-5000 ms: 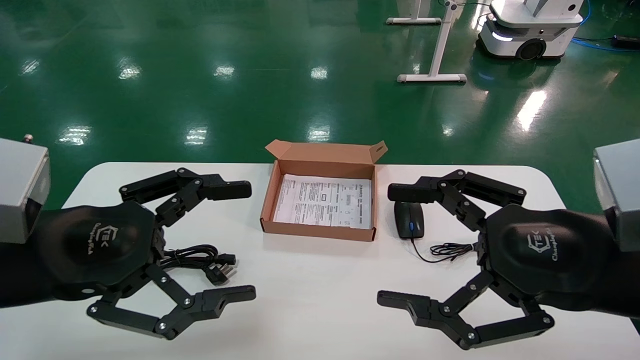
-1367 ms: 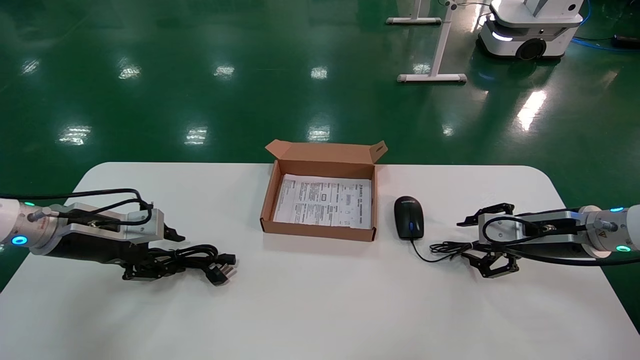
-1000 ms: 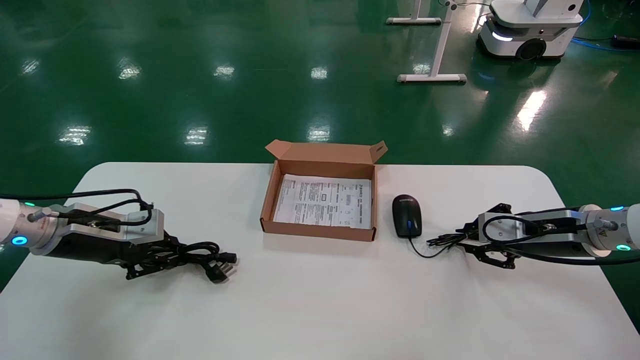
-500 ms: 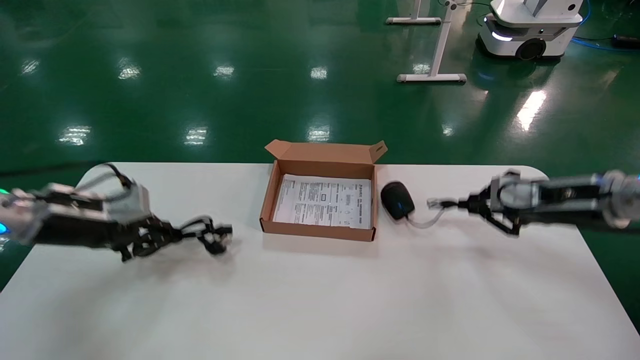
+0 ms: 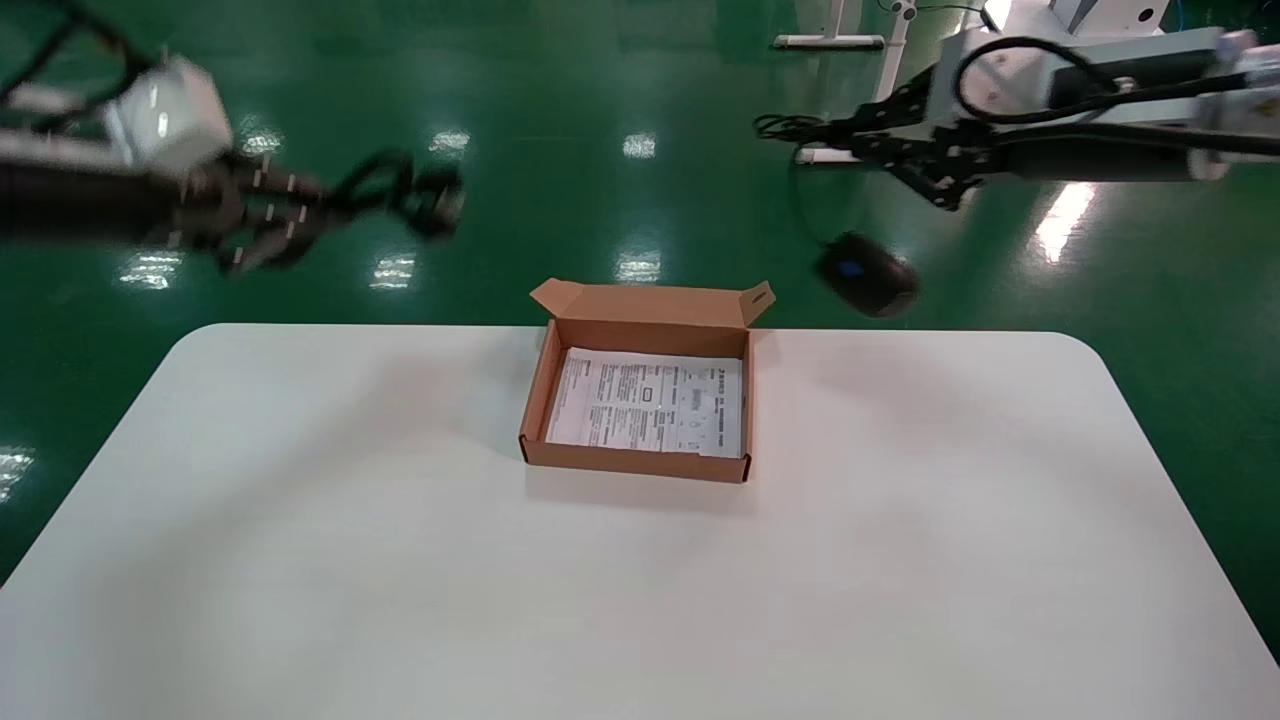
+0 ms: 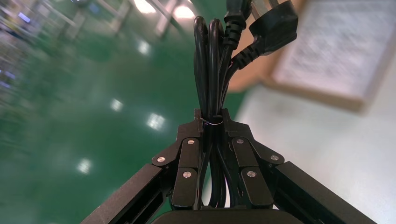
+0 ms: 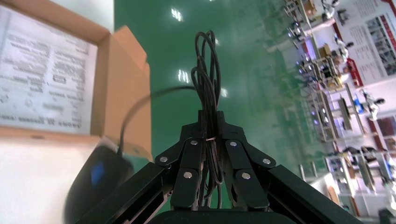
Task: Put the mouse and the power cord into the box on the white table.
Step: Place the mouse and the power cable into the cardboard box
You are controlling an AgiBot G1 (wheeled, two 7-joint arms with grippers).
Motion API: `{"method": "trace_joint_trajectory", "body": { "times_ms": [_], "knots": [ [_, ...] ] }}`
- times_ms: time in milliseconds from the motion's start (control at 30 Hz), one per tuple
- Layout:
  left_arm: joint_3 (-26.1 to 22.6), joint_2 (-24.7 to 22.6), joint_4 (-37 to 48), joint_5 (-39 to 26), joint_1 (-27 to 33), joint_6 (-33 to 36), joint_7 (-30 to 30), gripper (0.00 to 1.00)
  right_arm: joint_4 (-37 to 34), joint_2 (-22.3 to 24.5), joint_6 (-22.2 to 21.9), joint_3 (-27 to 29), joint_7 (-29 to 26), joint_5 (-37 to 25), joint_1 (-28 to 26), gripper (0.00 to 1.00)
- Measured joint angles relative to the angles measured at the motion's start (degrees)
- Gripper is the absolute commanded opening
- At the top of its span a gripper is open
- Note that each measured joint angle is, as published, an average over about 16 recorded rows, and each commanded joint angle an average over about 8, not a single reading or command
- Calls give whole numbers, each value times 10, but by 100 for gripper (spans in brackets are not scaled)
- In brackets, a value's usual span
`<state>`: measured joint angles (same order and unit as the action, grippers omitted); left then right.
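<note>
Green glossy floor surrounds the white table (image 5: 300, 560), and I see the box (image 5: 640, 460) open at its far middle, paper lining showing. My left gripper (image 6: 212, 122) is raised high off to the left, fingers clamped on the power cord (image 6: 210, 60), plug dangling forward. My right gripper (image 7: 209, 125) is up at the right, pinched on the thin cable; the mouse (image 5: 866, 281) hangs below it, beyond the box's right corner.
</note>
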<state>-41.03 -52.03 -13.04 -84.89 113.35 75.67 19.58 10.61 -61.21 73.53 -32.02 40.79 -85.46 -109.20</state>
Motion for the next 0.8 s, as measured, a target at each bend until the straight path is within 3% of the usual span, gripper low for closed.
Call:
{"method": "trace_joint_trajectory", "body": {
  "times_ms": [800],
  "knots": [
    [11, -45, 38, 11, 60, -23, 30, 0, 21, -149, -76, -35, 40, -30, 90, 0]
  ]
}}
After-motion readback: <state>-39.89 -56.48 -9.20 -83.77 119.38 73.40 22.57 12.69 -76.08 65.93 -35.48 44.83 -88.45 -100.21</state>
